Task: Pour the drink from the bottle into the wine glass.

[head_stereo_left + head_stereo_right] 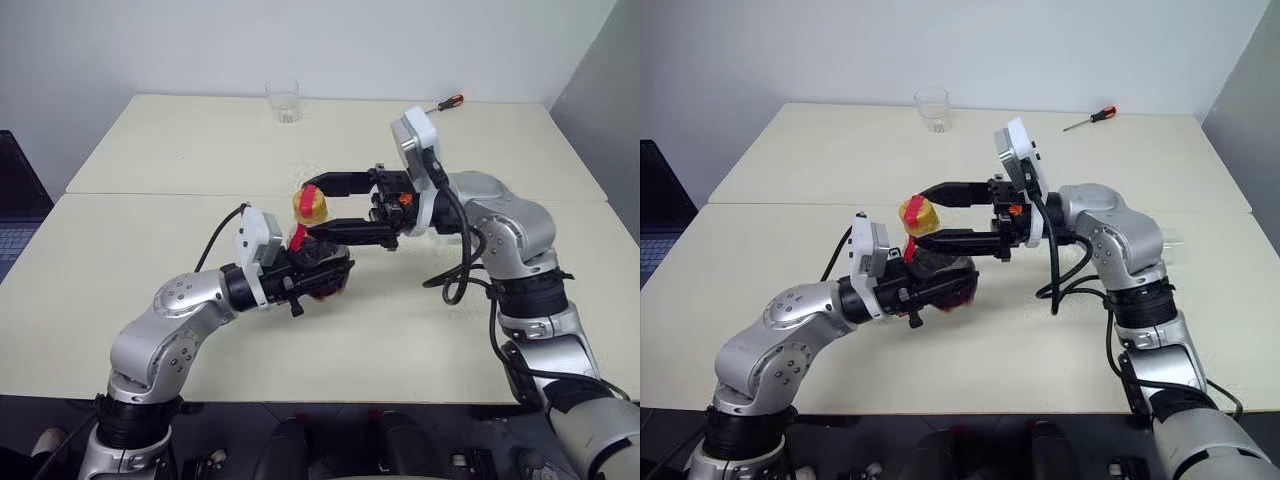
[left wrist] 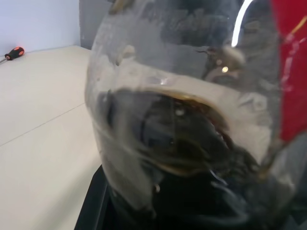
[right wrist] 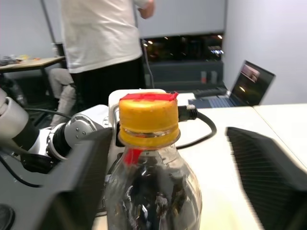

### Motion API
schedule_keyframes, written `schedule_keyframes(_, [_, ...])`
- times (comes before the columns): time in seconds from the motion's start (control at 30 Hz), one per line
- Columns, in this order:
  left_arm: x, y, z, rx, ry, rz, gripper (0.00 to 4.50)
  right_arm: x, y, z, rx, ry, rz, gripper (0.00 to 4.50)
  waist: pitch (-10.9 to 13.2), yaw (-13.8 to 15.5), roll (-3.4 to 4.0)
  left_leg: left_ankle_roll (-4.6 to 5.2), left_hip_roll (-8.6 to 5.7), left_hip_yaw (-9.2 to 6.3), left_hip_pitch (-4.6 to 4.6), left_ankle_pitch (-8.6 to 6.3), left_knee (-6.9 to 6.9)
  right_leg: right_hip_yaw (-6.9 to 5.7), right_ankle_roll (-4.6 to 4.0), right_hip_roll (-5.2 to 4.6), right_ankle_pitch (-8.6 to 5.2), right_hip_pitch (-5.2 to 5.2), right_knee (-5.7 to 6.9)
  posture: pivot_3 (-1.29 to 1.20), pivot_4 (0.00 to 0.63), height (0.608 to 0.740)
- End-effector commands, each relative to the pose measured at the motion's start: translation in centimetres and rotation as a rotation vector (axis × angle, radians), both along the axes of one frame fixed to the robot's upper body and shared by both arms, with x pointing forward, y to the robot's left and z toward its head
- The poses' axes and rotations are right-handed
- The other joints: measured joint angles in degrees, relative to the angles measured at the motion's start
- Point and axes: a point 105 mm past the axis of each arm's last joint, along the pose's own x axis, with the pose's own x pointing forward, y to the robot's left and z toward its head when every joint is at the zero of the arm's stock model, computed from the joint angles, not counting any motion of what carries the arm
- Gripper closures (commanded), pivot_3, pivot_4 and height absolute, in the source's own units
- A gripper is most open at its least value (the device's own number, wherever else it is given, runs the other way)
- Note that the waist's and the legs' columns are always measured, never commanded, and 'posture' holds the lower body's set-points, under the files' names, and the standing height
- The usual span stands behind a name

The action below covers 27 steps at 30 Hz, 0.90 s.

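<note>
The bottle, clear plastic with a red band at the neck, is held tilted above the table, my left gripper shut on its body. The drink, dark and foamy, fills the lower part of the bottle. Its yellow cap with red tape on top sits between the spread fingers of my right gripper, which is open and reaches in from the right; in the right wrist view there are gaps on both sides of the cap. The wine glass is partly hidden behind my right arm.
A short clear tumbler stands at the far edge of the table. A red-handled screwdriver lies at the far right. Beyond the table's left side, a person in a white shirt stands near a laptop.
</note>
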Motion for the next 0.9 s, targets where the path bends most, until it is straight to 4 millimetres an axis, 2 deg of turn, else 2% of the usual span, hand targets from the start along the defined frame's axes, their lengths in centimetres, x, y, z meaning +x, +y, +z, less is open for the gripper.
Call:
schedule_keyframes(0.03, [0.5,0.3,1.5,-0.017,-0.075,0.019,2.85,-0.8,-0.6,1.4,0.047,-0.020,-0.028,0.18,0.0,0.0,0.00,0.00,0.00,-0.01,0.00,0.00,0.00,-0.01,0.00,0.00,0.00,0.00,0.00,0.00,0.150,0.740])
schedule_keyframes(0.2, [2.7,1.3,1.0,-0.003,-0.070,0.110,2.85,-0.5,-0.7,2.7,0.103,0.015,-0.111,0.18,0.0,0.0,0.00,0.01,-0.01,0.00,0.00,0.00,0.01,-0.01,0.00,0.01,0.00,0.00,0.02,0.00,0.150,0.740])
schedule_keyframes(0.37, [4.7,1.0,1.2,-0.005,-0.088,0.166,2.85,0.4,0.6,3.7,0.173,0.023,-0.233,0.18,0.0,0.0,0.00,0.01,-0.01,-0.01,-0.01,0.01,0.01,-0.01,0.00,0.02,0.00,-0.01,0.04,0.00,0.150,0.740])
schedule_keyframes(0.6, [5.1,0.2,1.4,-0.003,-0.104,0.142,2.85,2.5,2.4,3.7,0.192,-0.040,-0.391,0.18,0.0,-0.1,0.00,0.00,-0.01,0.01,-0.01,0.01,0.00,0.00,0.00,0.01,0.00,-0.04,0.06,0.00,0.150,0.740])
schedule_keyframes(0.9, [5.1,0.3,1.3,0.006,-0.108,0.143,2.85,2.7,3.3,3.4,0.183,-0.065,-0.398,0.18,0.0,-0.1,0.00,0.01,-0.01,0.02,-0.01,0.01,0.00,0.01,0.00,0.01,0.00,-0.05,0.06,0.00,0.150,0.740])
